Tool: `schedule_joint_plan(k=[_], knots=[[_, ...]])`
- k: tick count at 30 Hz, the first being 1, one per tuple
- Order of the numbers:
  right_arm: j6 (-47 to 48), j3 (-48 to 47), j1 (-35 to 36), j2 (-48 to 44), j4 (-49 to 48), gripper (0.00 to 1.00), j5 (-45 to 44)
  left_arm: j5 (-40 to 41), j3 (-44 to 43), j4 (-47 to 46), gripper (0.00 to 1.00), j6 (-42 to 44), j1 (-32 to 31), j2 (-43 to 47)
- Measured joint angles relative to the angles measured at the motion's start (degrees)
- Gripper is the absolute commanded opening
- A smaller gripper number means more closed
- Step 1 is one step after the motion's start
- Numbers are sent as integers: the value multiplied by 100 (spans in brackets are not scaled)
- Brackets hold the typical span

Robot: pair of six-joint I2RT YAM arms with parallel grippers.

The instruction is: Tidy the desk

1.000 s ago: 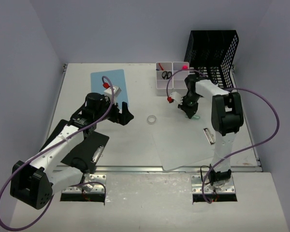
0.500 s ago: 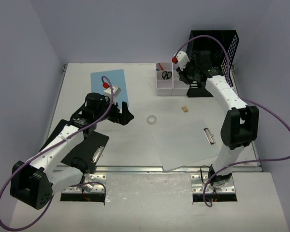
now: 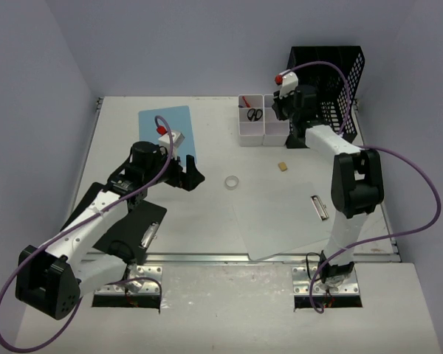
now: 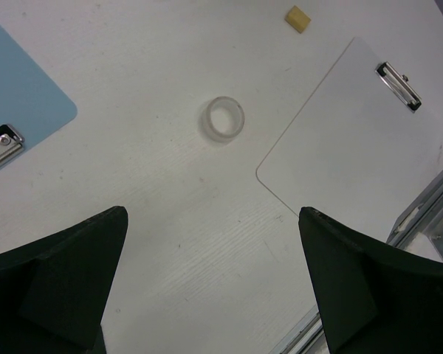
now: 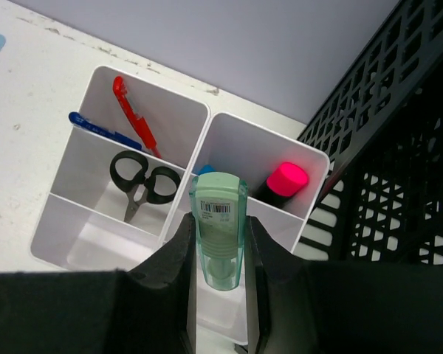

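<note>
The off-white desk (image 3: 214, 144) fills the top view. My right gripper (image 5: 218, 243) is shut on a pale green translucent dispenser (image 5: 219, 221) with a barcode label, held upright above the near end of the right white bin (image 5: 266, 144). In the top view this gripper (image 3: 284, 110) hovers at the back right. My left gripper (image 3: 186, 175) stands open and holds nothing. It hangs over bare desk (image 4: 213, 221), short of a clear tape ring (image 4: 223, 120).
The left bin (image 5: 59, 221) holds black scissors (image 5: 142, 181), a red pen (image 5: 133, 110) and a blue pen (image 5: 103, 131); a pink marker (image 5: 284, 181) stands in the right one. A black mesh rack (image 3: 325, 66) stands behind. On the desk lie a tan block (image 3: 282, 167), a white clipboard (image 3: 280, 221) and a blue clipboard (image 3: 162, 122).
My right gripper has lifted from the middle of the desk and swung back over the white bins with the green dispenser. The tan block now shows. The left arm has not moved.
</note>
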State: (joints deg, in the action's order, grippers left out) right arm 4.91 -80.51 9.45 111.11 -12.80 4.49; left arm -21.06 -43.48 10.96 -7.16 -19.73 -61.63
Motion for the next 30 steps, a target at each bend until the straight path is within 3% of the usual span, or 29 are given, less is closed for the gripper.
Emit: schedule_joint_plan(k=[16,17,21,22,25,30], knots=[[-372,400,0,570,-1528,2,203,68,0,0,100,9,0,-114],[-372,400,0,614,-1543,5,205,76,0,0,100,24,0,-114],[-400,398,0,699,-1628,31,208,103,0,0,100,48,0,-114],[-439,398,0,704,-1628,45,212,107,0,0,100,52,0,-114],[-546,365,-2,702,-1572,62,236,120,0,-4,100,94,0,-136],[-627,345,-2,664,-1425,68,330,133,0,-48,100,162,0,-271]])
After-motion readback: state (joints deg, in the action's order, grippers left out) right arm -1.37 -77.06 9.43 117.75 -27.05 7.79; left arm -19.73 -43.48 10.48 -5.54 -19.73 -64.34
